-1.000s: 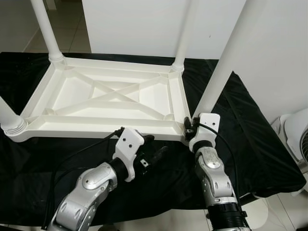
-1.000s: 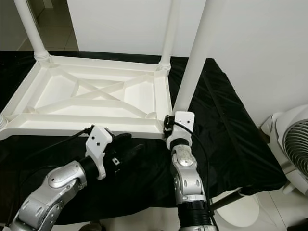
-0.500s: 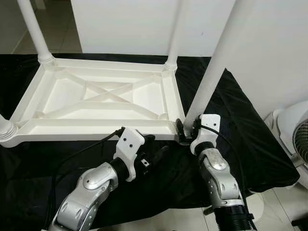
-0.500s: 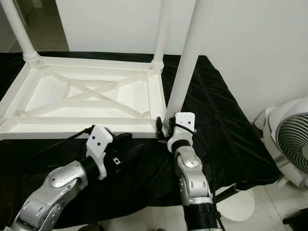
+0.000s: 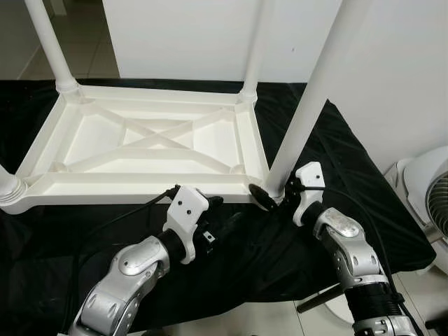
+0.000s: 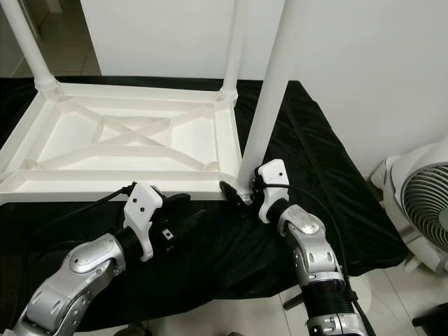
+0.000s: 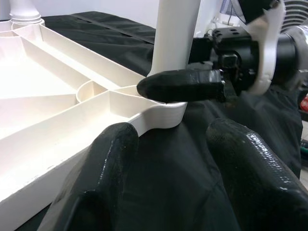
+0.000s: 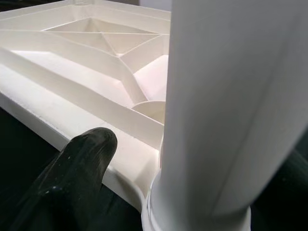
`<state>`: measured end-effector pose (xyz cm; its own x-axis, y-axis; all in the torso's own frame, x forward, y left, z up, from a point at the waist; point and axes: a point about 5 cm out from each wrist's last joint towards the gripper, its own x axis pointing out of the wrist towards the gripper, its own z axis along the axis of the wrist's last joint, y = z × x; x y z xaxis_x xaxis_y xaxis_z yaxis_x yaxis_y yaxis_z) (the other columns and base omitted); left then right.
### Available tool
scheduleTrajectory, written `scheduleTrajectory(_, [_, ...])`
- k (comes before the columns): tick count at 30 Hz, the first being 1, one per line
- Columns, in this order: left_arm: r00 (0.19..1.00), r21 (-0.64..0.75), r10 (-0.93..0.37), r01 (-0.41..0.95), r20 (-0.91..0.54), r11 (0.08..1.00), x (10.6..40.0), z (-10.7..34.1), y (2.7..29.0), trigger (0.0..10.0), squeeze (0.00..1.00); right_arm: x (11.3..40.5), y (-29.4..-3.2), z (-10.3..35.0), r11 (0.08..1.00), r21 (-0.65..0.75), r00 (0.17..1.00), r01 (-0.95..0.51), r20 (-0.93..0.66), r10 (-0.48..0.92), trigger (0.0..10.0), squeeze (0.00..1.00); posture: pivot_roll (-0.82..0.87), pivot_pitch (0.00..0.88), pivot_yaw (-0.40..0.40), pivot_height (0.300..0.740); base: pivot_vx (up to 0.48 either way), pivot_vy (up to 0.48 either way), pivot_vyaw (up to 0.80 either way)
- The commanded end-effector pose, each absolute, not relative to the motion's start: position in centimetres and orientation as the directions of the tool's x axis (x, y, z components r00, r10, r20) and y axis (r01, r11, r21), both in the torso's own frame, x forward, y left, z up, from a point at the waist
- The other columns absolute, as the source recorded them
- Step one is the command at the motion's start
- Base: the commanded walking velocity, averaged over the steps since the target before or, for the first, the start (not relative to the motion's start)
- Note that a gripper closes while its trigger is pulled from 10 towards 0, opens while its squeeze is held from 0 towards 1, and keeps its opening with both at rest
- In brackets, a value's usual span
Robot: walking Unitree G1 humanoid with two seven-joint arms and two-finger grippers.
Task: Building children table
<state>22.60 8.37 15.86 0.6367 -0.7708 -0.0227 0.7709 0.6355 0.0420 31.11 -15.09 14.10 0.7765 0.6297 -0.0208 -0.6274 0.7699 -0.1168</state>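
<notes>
The white children's table point(image 5: 150, 183) lies upside down on a black cloth, legs pointing up. My right gripper point(image 5: 274, 196) is open at the foot of the near right leg point(image 5: 308, 105), straddling it. One of its fingers point(image 8: 72, 178) lies along the near side of the leg's collar, a small gap away from the shaft; the other is hidden behind the leg. That finger is also seen crossing the leg base point(image 7: 168, 103). My left gripper point(image 7: 168, 168) hovers open over the cloth just in front of the table's near rail, holding nothing.
The black cloth point(image 5: 392, 210) covers the work surface and drops off at the right and near edges. A white fan point(image 6: 420, 210) stands on the floor to the right. The far left leg point(image 5: 52, 49) and far right leg point(image 5: 255, 49) stand upright.
My right wrist has swung rightward around the foot of the near right leg, from in front of it to its right side. The left arm has stayed put. The camera shifted slightly.
</notes>
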Motion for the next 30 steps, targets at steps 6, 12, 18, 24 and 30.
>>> scheduleTrajectory(6, [0.629, 0.046, -0.777, 0.777, -0.029, 0.627, 22.2, 16.2, 8.6, 10.0, 0.00, 32.4, -14.9, 13.4, 0.676, -0.128, 0.686, -0.726, -0.069, 0.724, 10.0, 0.00, 0.23, 0.072, -0.042, 0.740, 0.000, 0.000, 0.00])
scheduleTrajectory(12, [0.631, 0.043, -0.775, 0.776, -0.031, 0.629, 22.0, 16.1, 8.5, 10.0, 0.00, 33.1, -14.7, 12.7, 0.623, -0.133, 0.636, -0.771, -0.109, 0.764, 5.9, 0.00, 0.24, 0.078, -0.045, 0.740, 0.000, 0.000, 0.00])
scheduleTrajectory(18, [0.637, 0.042, -0.770, 0.771, -0.031, 0.636, 22.0, 16.2, 8.7, 10.0, 0.00, 33.1, -14.9, 12.5, 0.607, -0.126, 0.619, -0.785, -0.119, 0.776, 0.0, 0.00, 0.24, 0.078, -0.048, 0.740, 0.000, 0.000, 0.00])
scheduleTrajectory(24, [0.641, 0.039, -0.767, 0.768, -0.027, 0.640, 22.0, 16.2, 8.6, 10.0, 0.00, 32.9, -15.4, 12.1, 0.624, -0.101, 0.632, -0.775, -0.120, 0.765, 0.0, 0.00, 0.23, 0.081, -0.057, 0.740, 0.000, 0.000, 0.00])
scheduleTrajectory(30, [0.639, 0.039, -0.769, 0.769, -0.022, 0.638, 22.3, 16.2, 8.4, 10.0, 0.00, 32.9, -15.8, 12.0, 0.698, -0.100, 0.706, -0.709, -0.092, 0.703, 0.0, 0.00, 0.21, 0.078, -0.061, 0.740, 0.000, 0.000, 0.00])
